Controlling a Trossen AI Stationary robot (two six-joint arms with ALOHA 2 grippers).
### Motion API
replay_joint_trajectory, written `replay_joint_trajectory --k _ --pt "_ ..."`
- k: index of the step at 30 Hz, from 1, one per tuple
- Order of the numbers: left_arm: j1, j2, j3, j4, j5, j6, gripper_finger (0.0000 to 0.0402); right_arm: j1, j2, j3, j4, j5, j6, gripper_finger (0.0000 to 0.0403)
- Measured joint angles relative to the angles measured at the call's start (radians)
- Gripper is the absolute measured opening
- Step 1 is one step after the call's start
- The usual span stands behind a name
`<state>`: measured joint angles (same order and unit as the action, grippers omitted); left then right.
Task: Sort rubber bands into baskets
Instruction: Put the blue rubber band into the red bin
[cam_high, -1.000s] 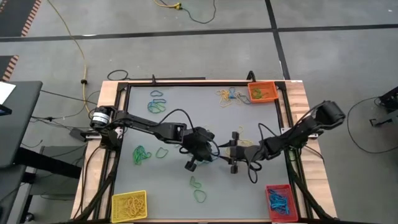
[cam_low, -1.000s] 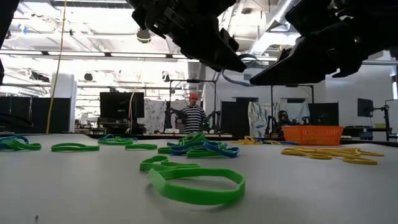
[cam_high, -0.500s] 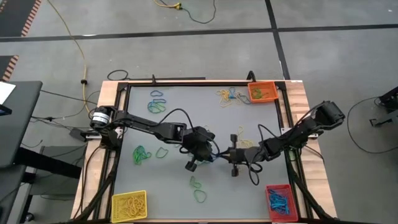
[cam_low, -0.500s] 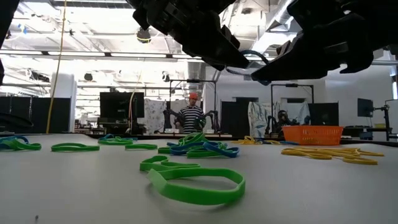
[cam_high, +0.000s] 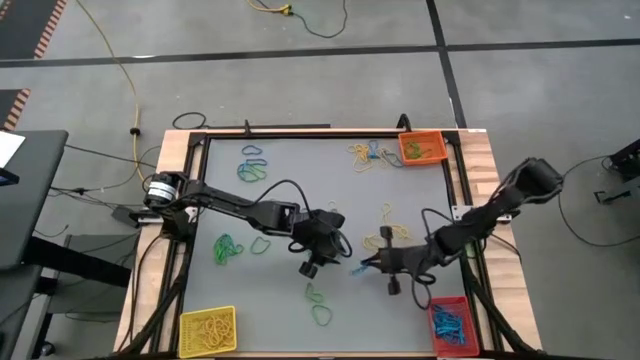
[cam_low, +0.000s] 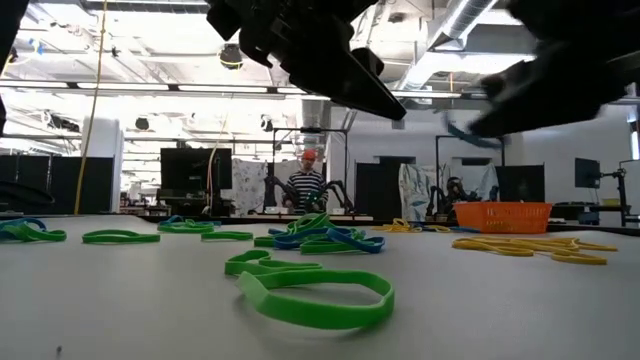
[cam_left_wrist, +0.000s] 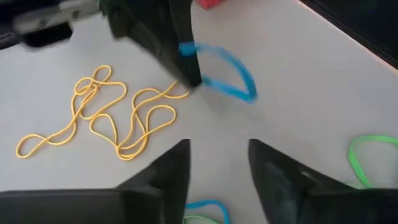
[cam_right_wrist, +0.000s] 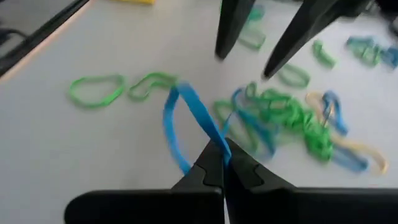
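A blue rubber band (cam_right_wrist: 186, 118) hangs above the middle of the table with my right gripper (cam_right_wrist: 224, 155) shut on it. In the high view that gripper (cam_high: 365, 265) is right of centre, toward the near edge. My left gripper (cam_left_wrist: 217, 168) stands open and holds nothing, just left of it (cam_high: 340, 248). Its two fingers are apart, facing the band (cam_left_wrist: 227, 71). The yellow basket (cam_high: 207, 330) sits at the near left corner. The red basket (cam_high: 449, 322) is at the near right and the orange basket (cam_high: 421, 148) at the far right. Loose yellow rubber bands (cam_left_wrist: 106, 118) lie flat under the grippers. My right gripper pinches one spot of the blue band's loop (cam_right_wrist: 208, 134) between its two fingertips. The fingers come from the table's right, slanting down. The rest of the loop stands out past the fingertips, slack and lifted clear of the table.
Green bands lie at the left (cam_high: 227, 247), at the near middle (cam_high: 318, 305) and at the far left (cam_high: 252, 165). A mixed heap (cam_high: 365, 155) lies beside the orange basket. The table has a raised black frame (cam_high: 180, 200).
The blue band has passed from my left gripper to my right one. My right gripper has drawn back with it toward the table's near right corner, away from my left gripper. The band stays clear of the table.
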<state>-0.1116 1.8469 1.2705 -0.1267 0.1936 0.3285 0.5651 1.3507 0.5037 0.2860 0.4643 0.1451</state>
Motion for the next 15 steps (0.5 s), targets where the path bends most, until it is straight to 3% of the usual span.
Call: replay_joint_trajectory --k 6,15 --pt "0.0 0.0 0.0 -0.04 0.0 0.004 0.0212 0.115 -0.19 0.058 -0.415 -0.087 0.278 0.0019" --pt "0.012 0.0 0.0 -0.132 -0.068 0.009 0.0212 0.302 -0.352 0.195 -0.839 -0.314 0.771 0.0019"
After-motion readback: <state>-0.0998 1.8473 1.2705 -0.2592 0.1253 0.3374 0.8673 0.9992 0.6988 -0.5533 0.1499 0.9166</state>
